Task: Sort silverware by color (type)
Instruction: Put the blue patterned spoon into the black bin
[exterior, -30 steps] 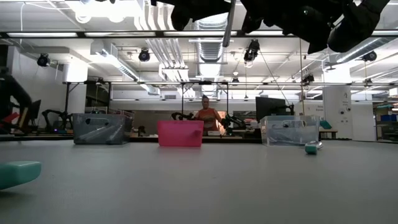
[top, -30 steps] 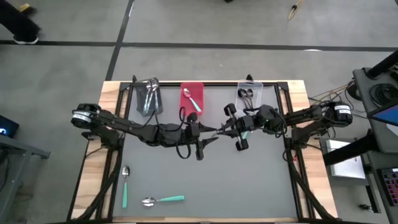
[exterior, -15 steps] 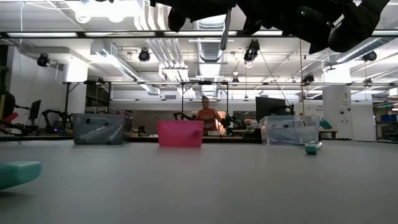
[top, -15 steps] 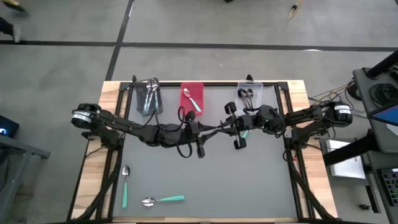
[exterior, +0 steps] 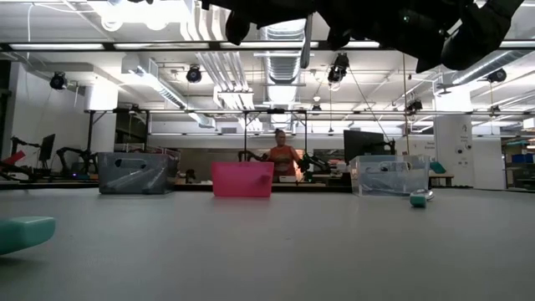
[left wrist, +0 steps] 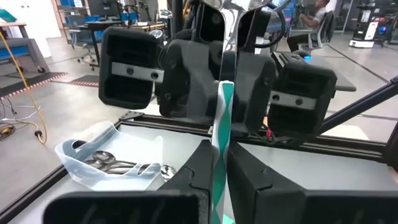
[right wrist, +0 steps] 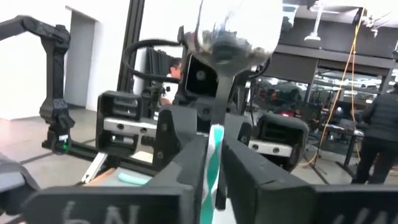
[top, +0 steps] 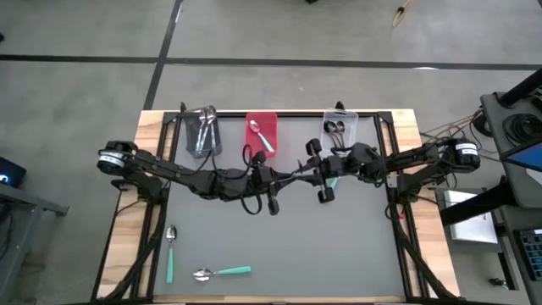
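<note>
While the two arms meet nose to nose above the middle of the bench (top: pixel 356 254), the left claw (top: pixel 283 180) is clamped tight on the striped teal handle of a spoon (top: pixel 298 176). Its own wrist view shows both dark fingers (left wrist: pixel 249 171) pressed against that handle, with no gap on either side. The right claw (top: pixel 315 175) faces it from the other end, and the same spoon's handle runs up through it. Whether the right claw is gripping the handle or only flanking it cannot be told.

The spoon (right wrist: pixel 233 31) is silver with a shiny, rounded bowl that mirrors the room. Its slim neck passes into a teal handle that is banded white where the left claw (left wrist: pixel 219 155) holds it. It hangs clear of the bench, between the two claws.

Two more teal-handled spoons lie on the bench, well apart from the left claw on its near side: one (top: pixel 170 252) by the edge and one (top: pixel 222 272) beside it. Beyond the claws stand a grey bin (top: pixel 201 131), a red bin (top: pixel 273 119) and a clear bin (top: pixel 339 129).
</note>
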Controlling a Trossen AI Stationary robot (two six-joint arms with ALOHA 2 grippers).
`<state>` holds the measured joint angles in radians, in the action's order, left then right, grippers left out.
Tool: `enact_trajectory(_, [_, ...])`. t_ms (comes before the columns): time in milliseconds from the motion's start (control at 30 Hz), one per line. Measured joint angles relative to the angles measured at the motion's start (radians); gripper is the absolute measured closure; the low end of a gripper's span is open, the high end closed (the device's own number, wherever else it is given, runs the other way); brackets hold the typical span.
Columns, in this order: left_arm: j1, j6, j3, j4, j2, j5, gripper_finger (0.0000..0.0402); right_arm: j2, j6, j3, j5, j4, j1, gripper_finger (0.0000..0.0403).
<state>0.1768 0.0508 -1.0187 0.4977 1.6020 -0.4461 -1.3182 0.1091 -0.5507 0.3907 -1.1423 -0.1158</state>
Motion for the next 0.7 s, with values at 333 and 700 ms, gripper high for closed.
enact_trajectory(333, [0.0,0.02,0.0,-0.08,-0.031,-0.066,0.0395,0.025,-0.025,0.0,-0.043,0.06,-0.027,0.0256])
enact_trajectory(700, [-0.062,0.274,0.0,-0.575,-0.219,-0.174,0.0395,0.124,-0.049,-0.01,-0.233,0.308,-0.068,0.0236])
